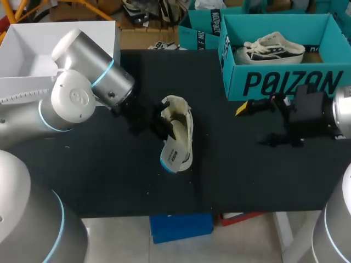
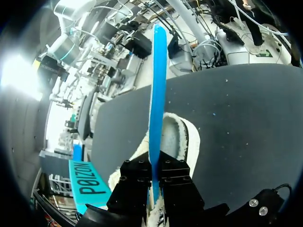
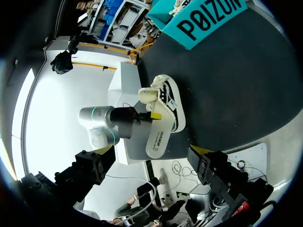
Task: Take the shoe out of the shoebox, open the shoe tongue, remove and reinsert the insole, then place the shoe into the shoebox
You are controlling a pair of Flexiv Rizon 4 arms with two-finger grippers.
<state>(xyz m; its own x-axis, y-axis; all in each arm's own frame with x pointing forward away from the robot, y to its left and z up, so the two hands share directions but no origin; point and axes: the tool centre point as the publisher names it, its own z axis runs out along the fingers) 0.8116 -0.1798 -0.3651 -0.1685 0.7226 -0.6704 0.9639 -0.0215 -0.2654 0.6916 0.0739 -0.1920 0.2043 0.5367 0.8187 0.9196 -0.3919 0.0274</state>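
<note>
A white shoe lies on the black table, near its middle. My left gripper is at the shoe's side, shut on a blue-backed insole. In the left wrist view the insole stands edge-on between the black fingers, over the shoe's fleecy opening. The right wrist view shows the shoe and insole well ahead of my right gripper. My right gripper is open and empty, in front of the teal shoebox.
A second white shoe lies inside the teal shoebox at the back right. Another teal box stands behind it. A white open box sits at the back left, behind my left arm.
</note>
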